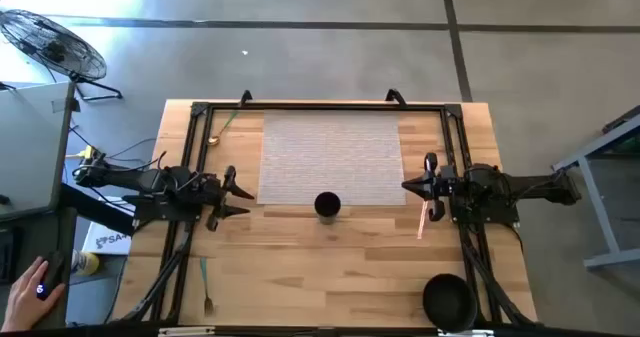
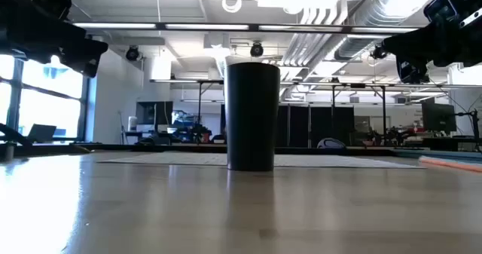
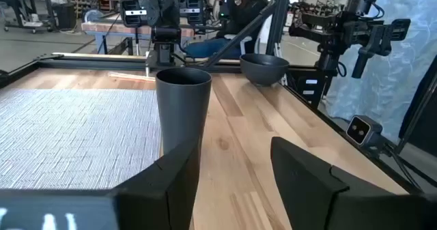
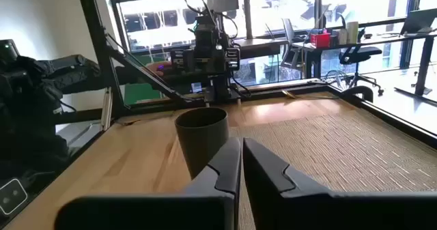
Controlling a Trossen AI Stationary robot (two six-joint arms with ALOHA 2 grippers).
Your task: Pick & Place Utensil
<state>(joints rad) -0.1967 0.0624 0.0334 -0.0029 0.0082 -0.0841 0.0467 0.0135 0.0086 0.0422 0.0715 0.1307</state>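
A black cup [image 1: 327,206] stands upright just in front of a grey woven placemat [image 1: 330,157] at the table's middle. It also shows in the low view [image 2: 253,115]. A pink utensil [image 1: 425,219] lies flat on the wood by my right gripper, and shows in the low view [image 2: 452,163]. My left gripper [image 1: 240,192] is open and empty, left of the cup, which shows past its fingers [image 3: 183,114]. My right gripper [image 1: 408,185] is shut and empty, right of the cup, which shows in the right wrist view [image 4: 202,136].
A black bowl [image 1: 448,299] stands at the near right. A fork [image 1: 205,289] lies near the table's near-left edge. A gold-headed utensil [image 1: 218,130] lies at the far left. A black frame [image 1: 320,107] rims the table. A person's hand [image 1: 25,289] shows off-table, left.
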